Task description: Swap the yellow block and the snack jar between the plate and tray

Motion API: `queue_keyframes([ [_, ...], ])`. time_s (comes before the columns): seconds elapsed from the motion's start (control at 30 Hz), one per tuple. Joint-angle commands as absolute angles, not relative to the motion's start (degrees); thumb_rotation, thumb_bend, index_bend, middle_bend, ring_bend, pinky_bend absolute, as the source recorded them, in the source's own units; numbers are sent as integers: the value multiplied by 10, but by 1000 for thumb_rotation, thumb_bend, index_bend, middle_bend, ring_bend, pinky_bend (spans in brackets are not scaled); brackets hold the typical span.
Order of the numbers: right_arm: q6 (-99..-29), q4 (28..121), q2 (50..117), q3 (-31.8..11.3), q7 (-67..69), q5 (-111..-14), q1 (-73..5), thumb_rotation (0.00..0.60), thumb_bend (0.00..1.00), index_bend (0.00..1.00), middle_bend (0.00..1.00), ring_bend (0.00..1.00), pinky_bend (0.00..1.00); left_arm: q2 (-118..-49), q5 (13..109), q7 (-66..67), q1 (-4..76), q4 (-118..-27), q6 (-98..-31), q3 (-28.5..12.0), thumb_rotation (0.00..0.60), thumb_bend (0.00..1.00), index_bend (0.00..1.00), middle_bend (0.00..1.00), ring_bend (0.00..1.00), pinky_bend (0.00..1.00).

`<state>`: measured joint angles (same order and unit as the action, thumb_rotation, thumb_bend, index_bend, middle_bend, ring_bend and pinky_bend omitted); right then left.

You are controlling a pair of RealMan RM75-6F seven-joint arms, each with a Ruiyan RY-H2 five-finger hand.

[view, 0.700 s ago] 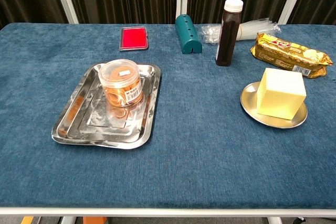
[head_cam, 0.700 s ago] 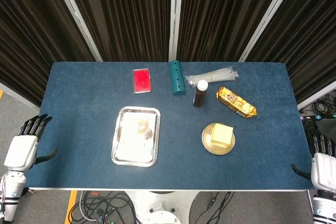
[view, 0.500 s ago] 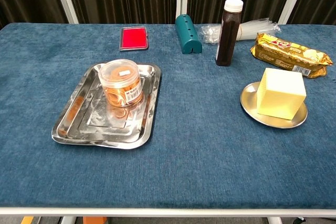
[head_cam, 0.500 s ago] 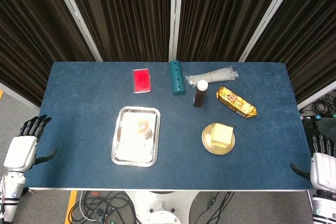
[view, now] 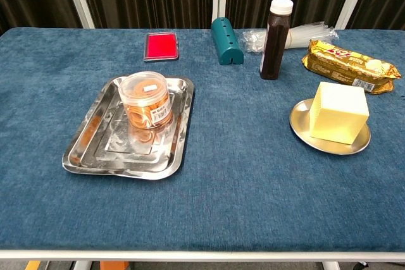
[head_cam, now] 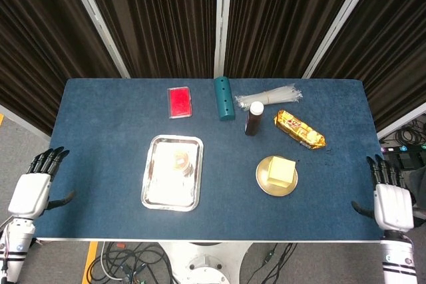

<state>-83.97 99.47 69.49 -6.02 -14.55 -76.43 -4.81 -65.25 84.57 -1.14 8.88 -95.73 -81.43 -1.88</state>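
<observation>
At the far left, off the table edge, the white left hand (head_cam: 30, 194) hangs with its dark fingers spread, holding nothing. I think it waits there to keep the way free until a reach begins.

Next comes the rectangular shiny metal tray (view: 88, 150). The clear plastic snack jar (view: 146, 100) stands upright in it, toward the back, with orange snacks inside. Behind the tray a flat red case (view: 161, 46) lies on the blue cloth table (view: 240, 181). More to the right I see a teal block with holes (view: 226, 40), then a dark brown bottle with a white cap (view: 275, 30), standing upright, with a bundle of clear plastic strips (view: 310, 33) behind it and a golden biscuit packet (view: 350, 62) beside it.

In front of the packet sits the round golden metal plate (view: 302, 132), and the pale yellow block (view: 338, 111) rests on it, covering most of the dish. So each thing is at its starting place; the swap has not begun.

At the far right, beside the table corner, the white right hand (head_cam: 391, 199) is also released, fingers apart and empty.
</observation>
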Motion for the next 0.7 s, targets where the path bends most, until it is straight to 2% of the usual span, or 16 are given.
queue_keyframes([
  [0.03, -805, 1011, 720, -72, -165, -758, -79, 600, 2, 0, 0, 0, 0, -656, 846, -19, 89, -954, -813, -19, 600, 159, 85, 53, 0, 93],
  [0.2, -743, 1011, 766, -93, -213, -721, -132, 600, 0, 0, 0, 0, 0, -657, 850, -23, 90, -948, -813, -20, 600, 159, 85, 53, 0, 93],
  [0.43, -701, 971, 842, -115, -270, -666, -188, 600, 0, 0, 5, 0, 0, -654, 852, -36, 86, -944, -814, -18, 600, 159, 85, 53, 0, 93],
  [0.7, -674, 927, 891, -121, -279, -630, -223, 600, 23, 0, 120, 18, 0, -656, 850, -38, 88, -937, -811, -19, 600, 159, 85, 53, 0, 93],
])
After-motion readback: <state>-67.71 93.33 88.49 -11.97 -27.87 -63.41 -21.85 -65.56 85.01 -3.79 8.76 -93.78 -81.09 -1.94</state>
